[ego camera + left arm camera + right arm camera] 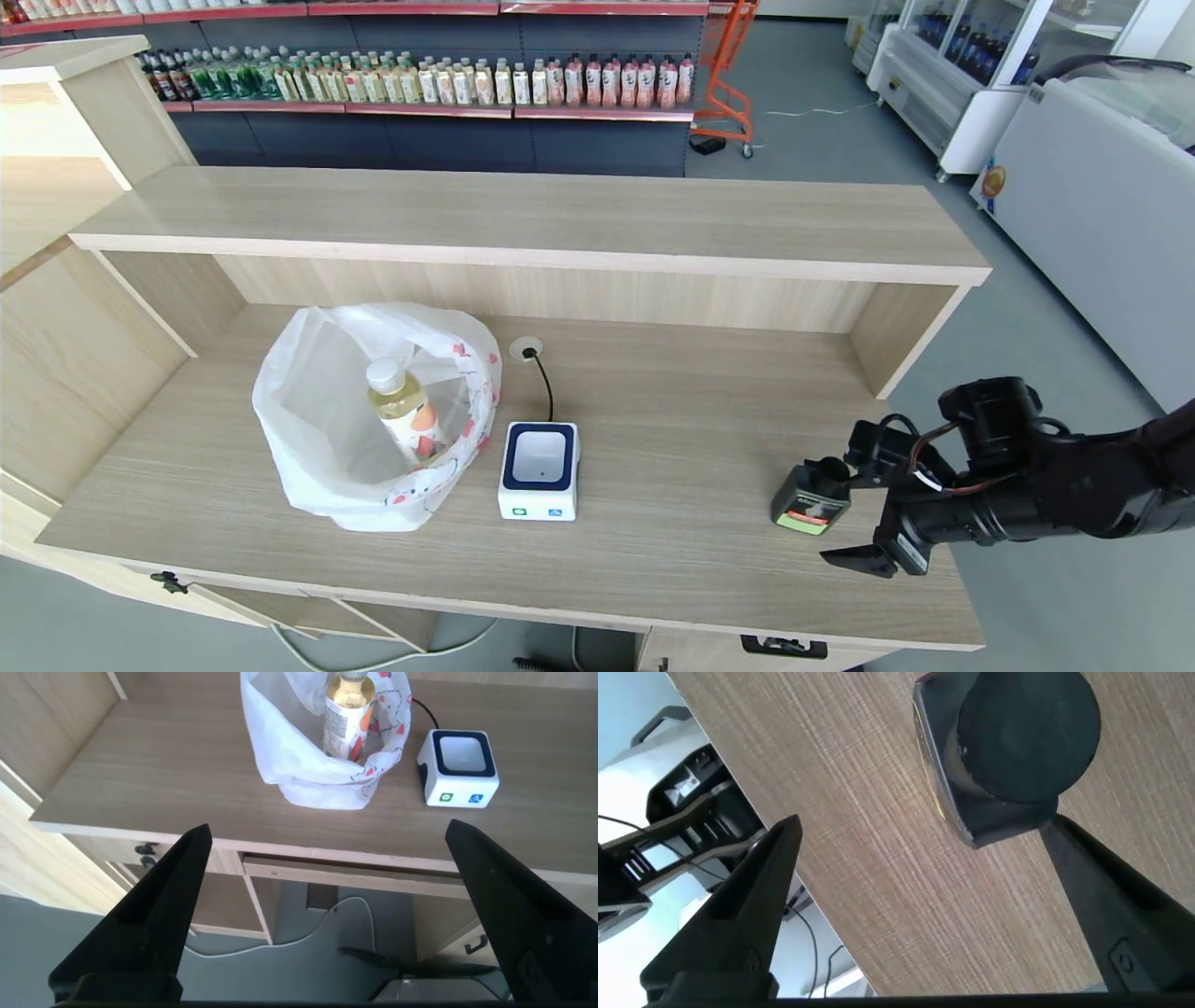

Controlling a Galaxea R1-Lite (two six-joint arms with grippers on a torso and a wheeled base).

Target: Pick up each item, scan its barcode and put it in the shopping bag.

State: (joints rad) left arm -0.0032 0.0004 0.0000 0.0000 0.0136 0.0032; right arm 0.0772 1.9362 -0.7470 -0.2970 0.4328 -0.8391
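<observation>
You see a small dark bottle with a black cap and a green-red label, upright at the counter's right end. A white-capped tea bottle stands in the open white shopping bag, just left of the white barcode scanner.

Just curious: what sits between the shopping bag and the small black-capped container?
The white scanner, beside the shopping bag; then bare counter up to the container, per the head view.

No text reading legibly anywhere. Small dark bottle with black cap carrying green-and-red label, print staying too small to make out. White square scanner box showing green and blue icon squares at front edge, symbols blurring. Clear tea bottle with white cap wearing white-and-orange label, lettering unreadable.
</observation>
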